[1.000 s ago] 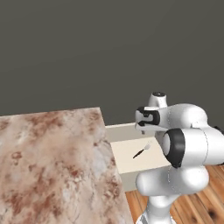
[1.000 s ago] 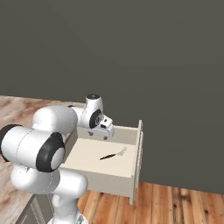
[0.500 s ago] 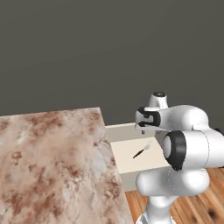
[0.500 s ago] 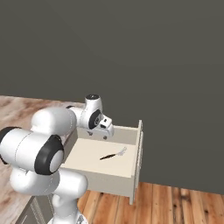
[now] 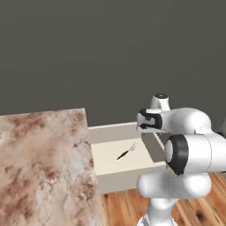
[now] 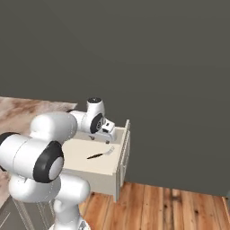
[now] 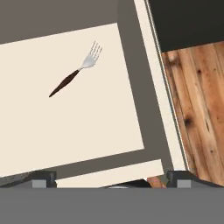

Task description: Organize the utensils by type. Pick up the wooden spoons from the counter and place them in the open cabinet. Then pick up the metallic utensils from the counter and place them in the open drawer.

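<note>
A fork (image 7: 74,75) with silvery head and dark handle lies on the open drawer's (image 5: 128,176) pale bottom, tines toward 1 o'clock in the hand view. The pincer (image 6: 106,132) hangs above it, spread wide, holding nothing.

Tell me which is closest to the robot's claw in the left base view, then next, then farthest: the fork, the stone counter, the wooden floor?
1. Fork: in the open drawer, just below and left of the claw.
2. Stone counter: farther left, past the drawer's side.
3. Wooden floor: lowest, under the drawer front.
</note>
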